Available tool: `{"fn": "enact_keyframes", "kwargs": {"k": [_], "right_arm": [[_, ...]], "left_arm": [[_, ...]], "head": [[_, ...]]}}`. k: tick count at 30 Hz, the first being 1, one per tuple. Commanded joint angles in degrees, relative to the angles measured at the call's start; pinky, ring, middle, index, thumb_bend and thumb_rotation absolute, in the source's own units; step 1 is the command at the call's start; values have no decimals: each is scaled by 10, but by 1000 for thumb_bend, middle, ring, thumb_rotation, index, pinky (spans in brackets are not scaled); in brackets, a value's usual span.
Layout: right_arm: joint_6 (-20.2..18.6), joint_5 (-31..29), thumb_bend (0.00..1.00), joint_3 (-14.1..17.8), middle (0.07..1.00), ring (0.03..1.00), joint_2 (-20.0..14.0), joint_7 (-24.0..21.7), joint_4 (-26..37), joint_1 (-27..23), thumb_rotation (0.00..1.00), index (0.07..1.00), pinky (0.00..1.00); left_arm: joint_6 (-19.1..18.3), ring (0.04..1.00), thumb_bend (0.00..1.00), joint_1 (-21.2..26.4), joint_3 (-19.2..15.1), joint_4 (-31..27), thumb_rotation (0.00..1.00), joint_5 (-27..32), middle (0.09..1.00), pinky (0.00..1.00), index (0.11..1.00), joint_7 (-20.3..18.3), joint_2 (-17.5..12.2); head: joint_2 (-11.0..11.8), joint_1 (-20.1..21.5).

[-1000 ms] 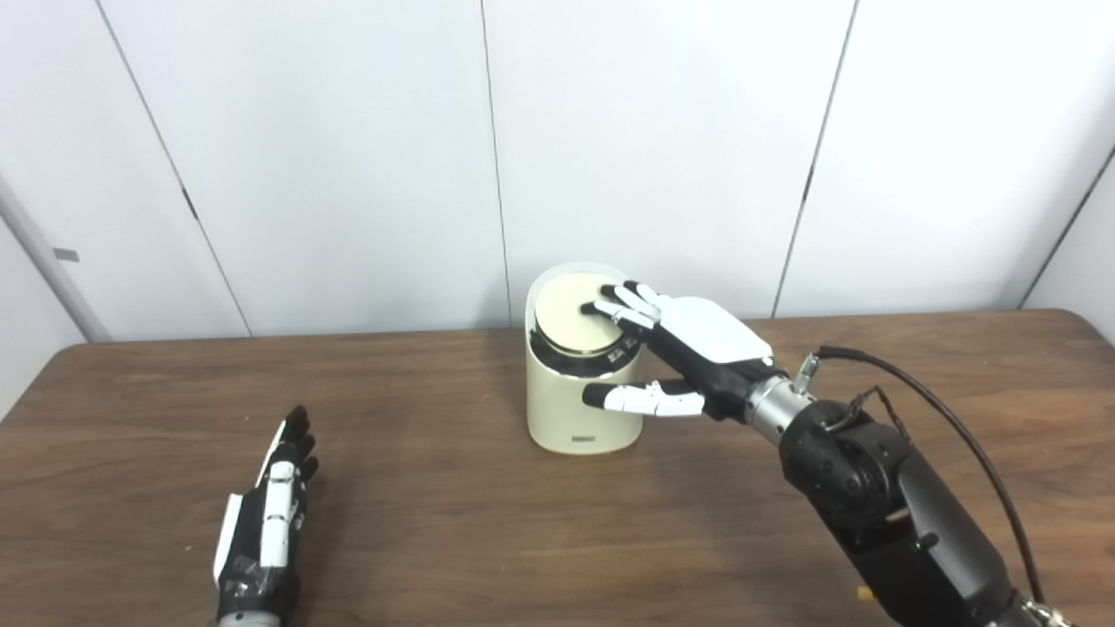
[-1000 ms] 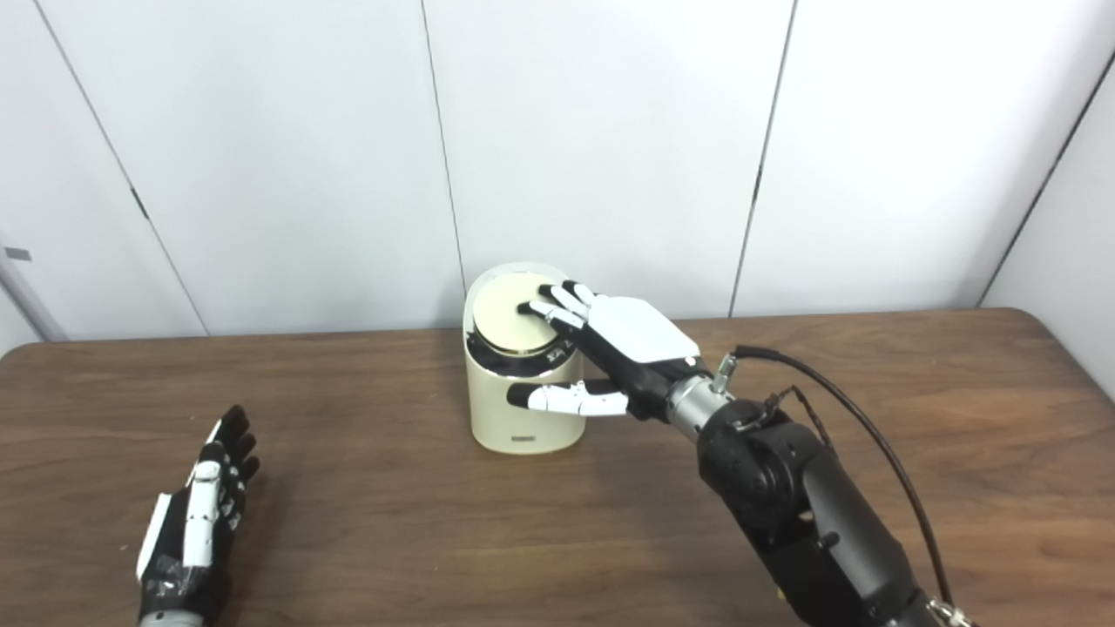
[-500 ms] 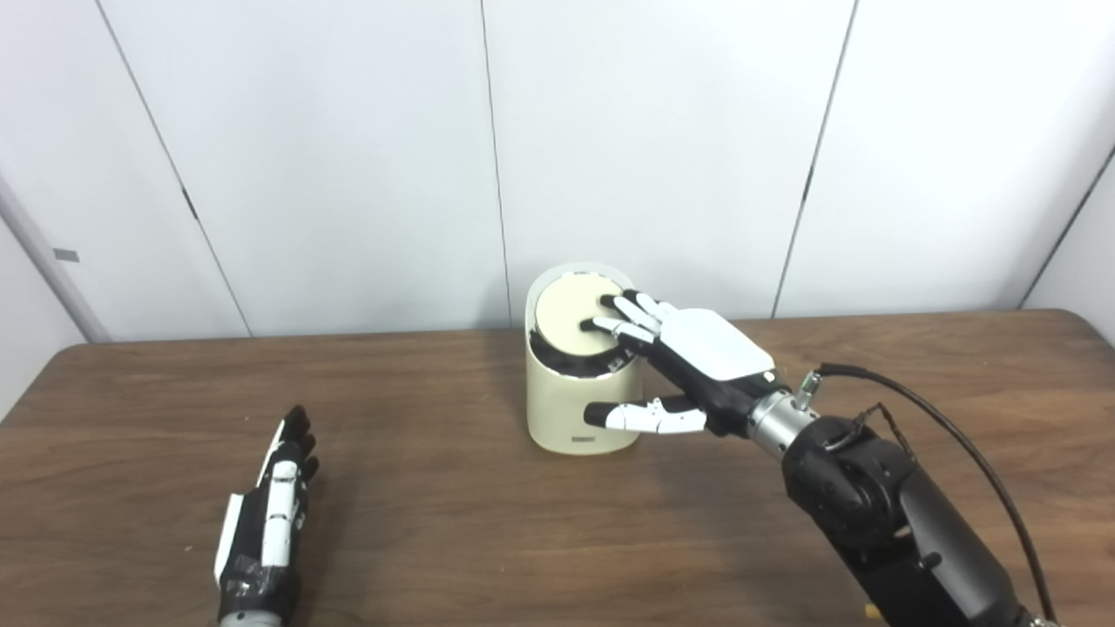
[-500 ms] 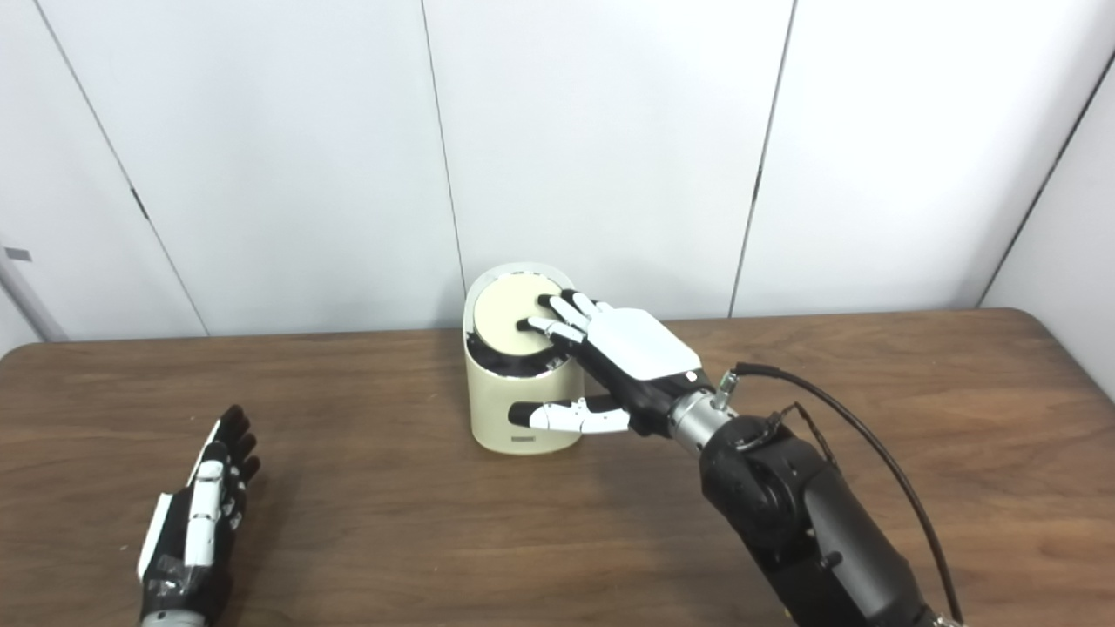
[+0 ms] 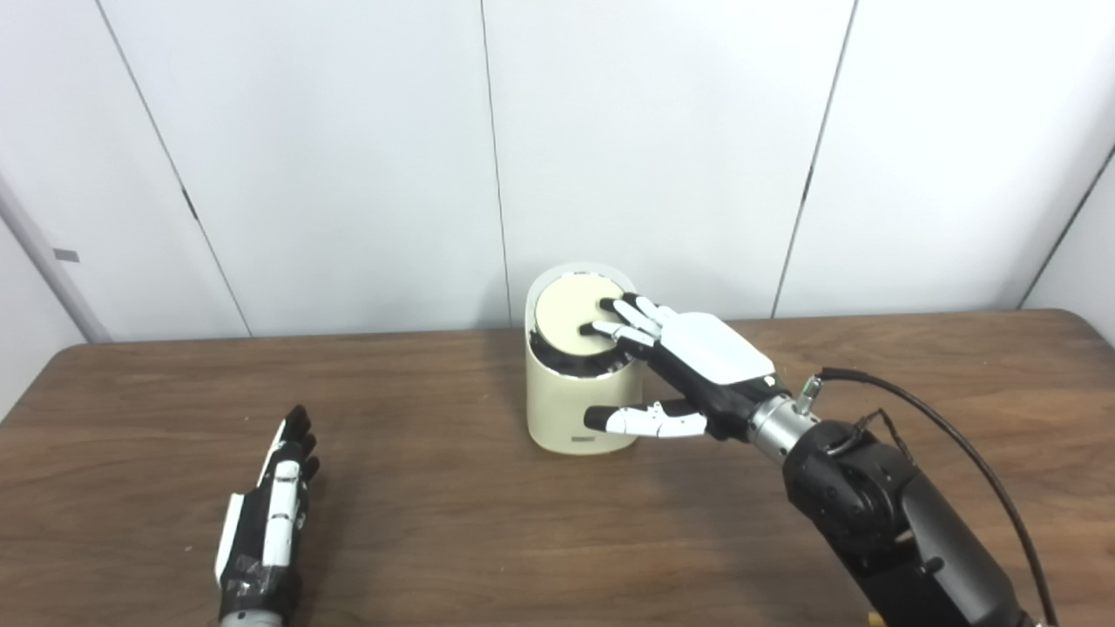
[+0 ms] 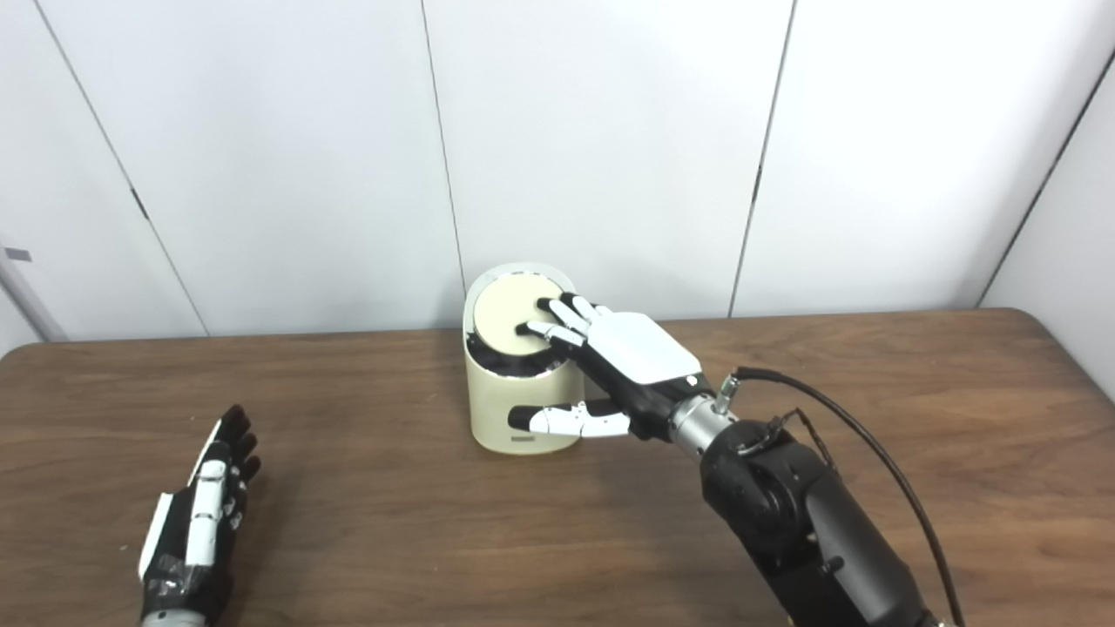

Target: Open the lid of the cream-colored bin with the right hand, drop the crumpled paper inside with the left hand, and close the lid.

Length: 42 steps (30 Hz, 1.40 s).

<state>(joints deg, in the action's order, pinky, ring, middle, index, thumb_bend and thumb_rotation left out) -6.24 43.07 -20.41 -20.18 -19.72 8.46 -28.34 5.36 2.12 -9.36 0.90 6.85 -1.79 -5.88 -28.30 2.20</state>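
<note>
Bin (image 5: 575, 409) lid (image 5: 571, 318) under spread right hand (image 5: 688, 357) fingers (image 5: 614, 331); left hand (image 5: 266, 522) open, empty.

1. Cream-colored bin (image 5: 571, 409) upright on the brown table (image 5: 453, 514), near its far edge, before white wall panels.
2. Round lid (image 5: 571, 313) shut, with a dark rim along its near edge.
3. Right hand (image 5: 688, 366) spread, fingertips (image 5: 610, 318) resting on the lid's right part, thumb stretched across the bin's front right side.
4. Left hand (image 5: 266, 522) edge-on over the table, fingers straight, holding nothing, well apart from the bin.
</note>
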Motion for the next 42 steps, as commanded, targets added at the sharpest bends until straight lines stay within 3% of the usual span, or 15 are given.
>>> {"fn": "enact_keyframes", "kwargs": {"k": [1, 12, 23, 42], "right_arm": [[4, -1, 594, -4, 995, 1000, -4, -13, 1, 2, 1000, 865, 1000], [-2, 0, 567, -5, 952, 1000, -3, -15, -15, -1, 1000, 860, 950], [-1, -4, 584, -7, 933, 1000, -3, -14, -28, -1, 1000, 859, 983], [4, -11, 586, 6, 1000, 1000, 5, 14, -12, 6, 1000, 928, 1000]], "left_arm": [[1, 1000, 385, -11, 7, 7, 942, 0, 1000, 1000, 993, 7, 16], [7, 1000, 387, -13, 6, 10, 975, 0, 1000, 1000, 990, 8, 17], [5, 1000, 398, -15, 7, 8, 985, 0, 1000, 1000, 996, 11, 15], [6, 1000, 387, -15, 8, 9, 963, 2, 1000, 1000, 997, 11, 15]], "head": [[-1, 0], [-3, -3], [-5, -4], [-4, -4]]}}
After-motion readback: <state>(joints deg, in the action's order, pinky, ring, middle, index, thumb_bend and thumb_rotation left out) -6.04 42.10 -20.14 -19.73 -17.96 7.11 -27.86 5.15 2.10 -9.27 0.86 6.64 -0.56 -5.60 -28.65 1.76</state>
